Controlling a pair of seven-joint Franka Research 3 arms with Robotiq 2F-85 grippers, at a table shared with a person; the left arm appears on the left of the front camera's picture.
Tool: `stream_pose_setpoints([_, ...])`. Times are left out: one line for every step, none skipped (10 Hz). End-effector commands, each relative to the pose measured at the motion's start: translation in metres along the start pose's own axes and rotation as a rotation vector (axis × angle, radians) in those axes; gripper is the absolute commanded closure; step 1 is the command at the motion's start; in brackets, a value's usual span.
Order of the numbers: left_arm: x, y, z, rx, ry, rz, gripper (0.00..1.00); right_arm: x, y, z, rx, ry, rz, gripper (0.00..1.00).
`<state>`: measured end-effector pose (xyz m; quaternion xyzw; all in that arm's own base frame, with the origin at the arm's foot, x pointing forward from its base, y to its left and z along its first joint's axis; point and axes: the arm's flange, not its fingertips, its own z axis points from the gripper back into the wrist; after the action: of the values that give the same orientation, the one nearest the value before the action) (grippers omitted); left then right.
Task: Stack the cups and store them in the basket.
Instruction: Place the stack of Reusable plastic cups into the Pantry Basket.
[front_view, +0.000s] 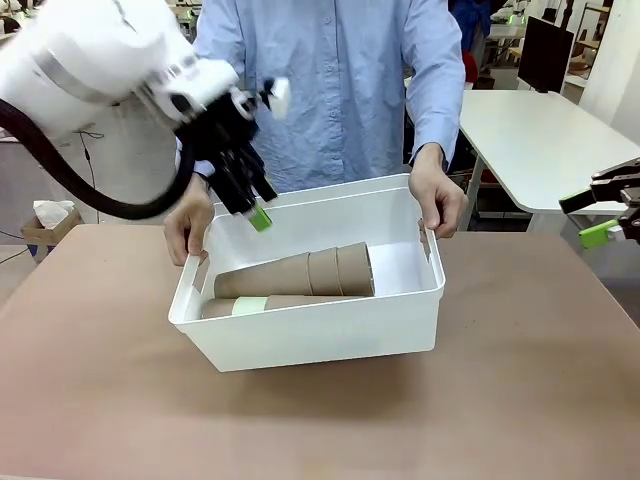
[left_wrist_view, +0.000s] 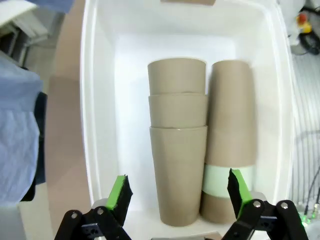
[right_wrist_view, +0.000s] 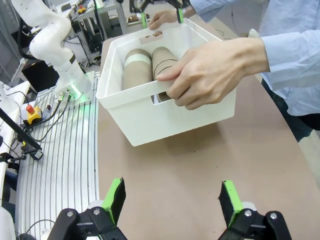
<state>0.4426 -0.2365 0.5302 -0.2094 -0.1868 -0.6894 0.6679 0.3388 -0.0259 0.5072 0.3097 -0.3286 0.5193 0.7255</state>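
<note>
front view: hands (front_view: 437, 192) gripping basket (front_view: 310, 335)

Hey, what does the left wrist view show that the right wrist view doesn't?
Left wrist view alone: the view straight down into the basket, where three nested tan cups lie beside a second stack with the mint green cup's rim showing.

Right wrist view alone: the right end effector, open over bare table, and the person's hand gripping the basket's near end.

Both: the left end effector, open, and the white basket with the two stacks lying inside.
</note>
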Motion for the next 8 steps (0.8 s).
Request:
stream_pose_setpoints([-0.018,-0.004,0.039,-0.028,-0.084,-0.019,0.00,0.002,-0.003,0.001,0.003,-0.032,0.024,0.00])
stream_pose_setpoints([-0.032,-0.007,0.065,-0.022,-0.113,-0.021,0.00,0.002,-0.003,0.001,0.003,-0.032,0.024,0.00])
stream_pose_setpoints([-0.052,-0.011,0.096,-0.027,-0.169,-0.022,0.00,0.002,-0.003,0.001,0.003,-0.032,0.024,0.00])
stream_pose_setpoints([-0.073,-0.017,0.122,-0.012,-0.206,-0.022,0.00,0.002,-0.003,0.001,0.003,-0.032,0.024,0.00])
stream_pose_setpoints([-0.096,-0.024,0.146,0.010,-0.252,-0.018,0.00,0.002,-0.003,0.001,0.003,-0.032,0.024,0.00])
stream_pose_setpoints([-0.122,-0.031,0.165,0.031,-0.291,-0.006,0.00,0.002,-0.003,0.001,0.003,-0.032,0.024,0.00])
stream_pose_setpoints([-0.142,-0.036,0.176,0.046,-0.306,0.000,0.00,0.002,-0.003,0.001,0.003,-0.032,0.024,0.00])
stream_pose_setpoints([-0.161,-0.043,0.185,0.063,-0.324,0.002,0.00,0.002,-0.003,0.001,0.003,-0.032,0.024,0.00])
